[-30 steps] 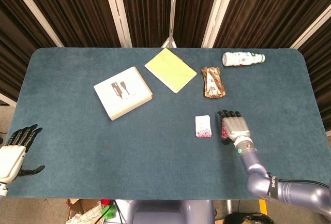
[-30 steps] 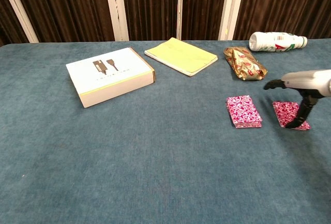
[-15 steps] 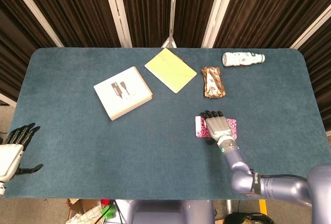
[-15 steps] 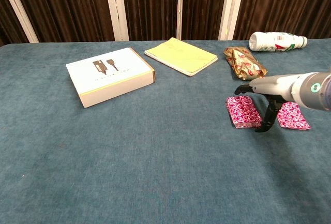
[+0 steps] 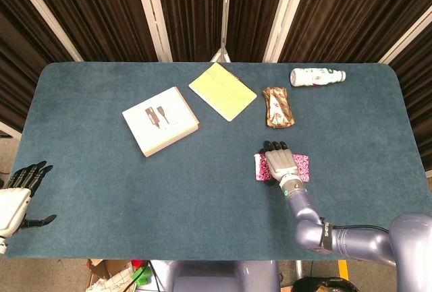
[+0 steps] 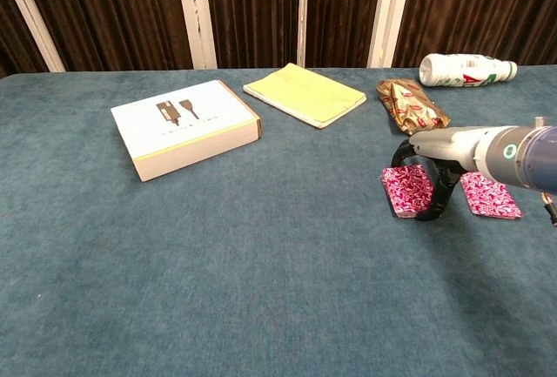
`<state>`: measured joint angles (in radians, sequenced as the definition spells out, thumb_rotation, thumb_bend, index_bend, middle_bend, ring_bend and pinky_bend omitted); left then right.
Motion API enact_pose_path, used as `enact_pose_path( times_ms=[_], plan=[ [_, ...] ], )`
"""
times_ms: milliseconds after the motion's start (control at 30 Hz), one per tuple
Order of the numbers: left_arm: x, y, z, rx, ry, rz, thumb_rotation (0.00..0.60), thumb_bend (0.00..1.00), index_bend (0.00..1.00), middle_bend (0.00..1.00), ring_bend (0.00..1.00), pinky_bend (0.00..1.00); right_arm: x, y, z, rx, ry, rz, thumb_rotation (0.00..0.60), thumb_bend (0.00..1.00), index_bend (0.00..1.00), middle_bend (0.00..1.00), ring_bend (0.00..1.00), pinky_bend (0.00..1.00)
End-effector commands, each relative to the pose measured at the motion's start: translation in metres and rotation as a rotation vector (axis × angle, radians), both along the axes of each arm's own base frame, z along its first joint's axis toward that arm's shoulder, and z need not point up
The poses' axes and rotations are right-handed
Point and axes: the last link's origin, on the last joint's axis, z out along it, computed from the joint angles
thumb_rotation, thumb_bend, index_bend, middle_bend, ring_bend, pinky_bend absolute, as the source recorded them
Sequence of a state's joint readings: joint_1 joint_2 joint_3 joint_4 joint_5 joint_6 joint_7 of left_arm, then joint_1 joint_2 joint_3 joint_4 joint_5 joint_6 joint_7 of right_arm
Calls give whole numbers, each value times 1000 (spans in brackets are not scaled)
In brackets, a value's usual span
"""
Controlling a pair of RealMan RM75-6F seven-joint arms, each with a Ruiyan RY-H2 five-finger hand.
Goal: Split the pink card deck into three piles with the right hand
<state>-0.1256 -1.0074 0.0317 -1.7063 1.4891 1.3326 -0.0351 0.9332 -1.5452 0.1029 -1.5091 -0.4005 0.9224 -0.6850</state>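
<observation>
The pink card deck (image 6: 404,189) lies flat on the blue table, right of centre. My right hand (image 6: 432,152) arches over it, with the fingers at its far edge and the thumb (image 6: 432,210) down at its near right corner, gripping it. From the head view the right hand (image 5: 277,162) covers most of the deck (image 5: 258,166). A second, thinner pink pile (image 6: 490,195) lies just to the right, also seen as the pile (image 5: 303,166) in the head view. My left hand (image 5: 20,194) hovers off the table's left front corner, fingers spread and holding nothing.
At the left back lies a white box (image 6: 185,126), with a yellow notepad (image 6: 305,93) at the back centre. A brown snack packet (image 6: 411,105) is just behind the deck. A white bottle (image 6: 466,69) lies on its side at the far right.
My right hand left the thin pile on the right, swept left across the gap, and now sits over the main deck with its fingers around it. The left hand stayed put.
</observation>
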Motion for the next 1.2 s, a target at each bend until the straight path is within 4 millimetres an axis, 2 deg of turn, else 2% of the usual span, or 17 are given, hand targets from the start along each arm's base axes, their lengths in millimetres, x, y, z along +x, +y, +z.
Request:
enact_pose_path(
  times_ms=[33,433,700,867,1200],
  plan=[
    [0,0,0,0,1,-2,600,0,0,0,0,0,0,1,1,-8,-14,2,600,294,533,165,0,0],
    [0,0,0,6,4,-2,600,0,0,0,0,0,0,6,13,-25,-29,22,600,304,578,176,0,0],
    [1,0,-1,9,8,-10,600,0,0,0,0,0,10,21,25,-24,-45,48,600,303,579,176,0,0],
    [2,-1,-1,12,11,-14,600,0,0,0,0,0,18,36,21,0,-64,64,600,304,579,176,0,0],
    [-1,2,0,30,20,-11,600,0,0,0,0,0,51,64,-2,61,-101,132,600,304,579,175,0,0]
  ],
)
